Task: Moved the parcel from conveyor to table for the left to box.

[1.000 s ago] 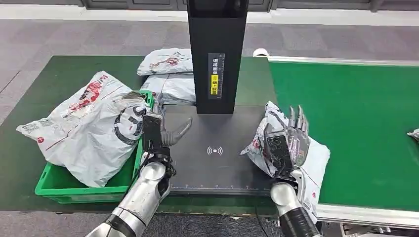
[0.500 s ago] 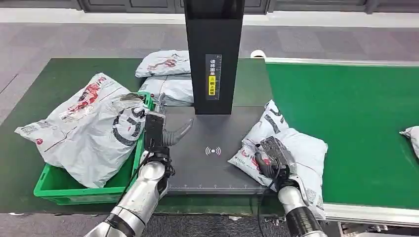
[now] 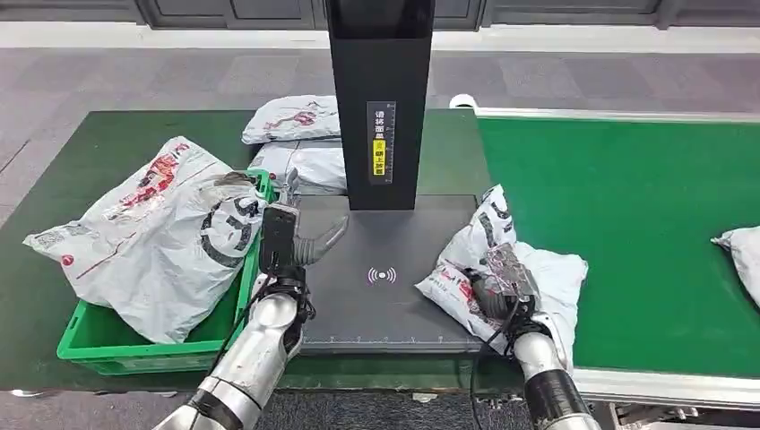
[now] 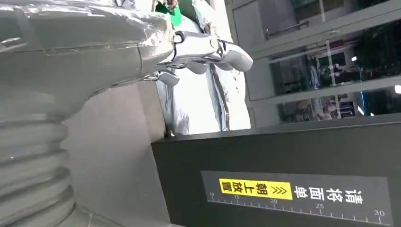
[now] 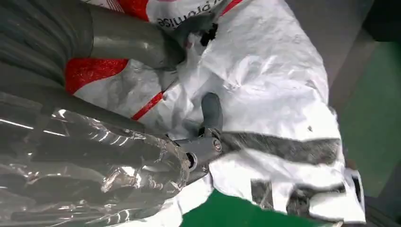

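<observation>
While the right hand (image 3: 498, 282) was standing upright and spread over the parcel (image 3: 502, 269) a second ago, it is now lying pressed down on it, fingers (image 5: 211, 109) curling into the crumpled white plastic with the thumb bearing on the red print — a grasp, as far as the right wrist view is showing. The parcel is straddling the seam: its left part is resting on the dark scanner pad (image 3: 381, 296) of the table, its right part is still lying over the edge of the green conveyor belt (image 3: 645, 224). Since half a second ago it is looking much the same, perhaps drawn a shade further left, so the transfer seems to be partly done, with the drag onto the pad still being finished. The left hand (image 3: 291, 235) is waiting upright at the pad's left edge, beside the green crate (image 3: 90, 345), fingers apart and holding nothing — ready, by the look of it, to take over for boxing. A large grey mailer bag (image 3: 152, 237) is already filling that crate, and two more parcels (image 3: 300, 139) are lying at the far side, left of the black scanner post (image 3: 381, 98). Another parcel (image 3: 739, 251) is sitting at the right edge of the belt.
</observation>
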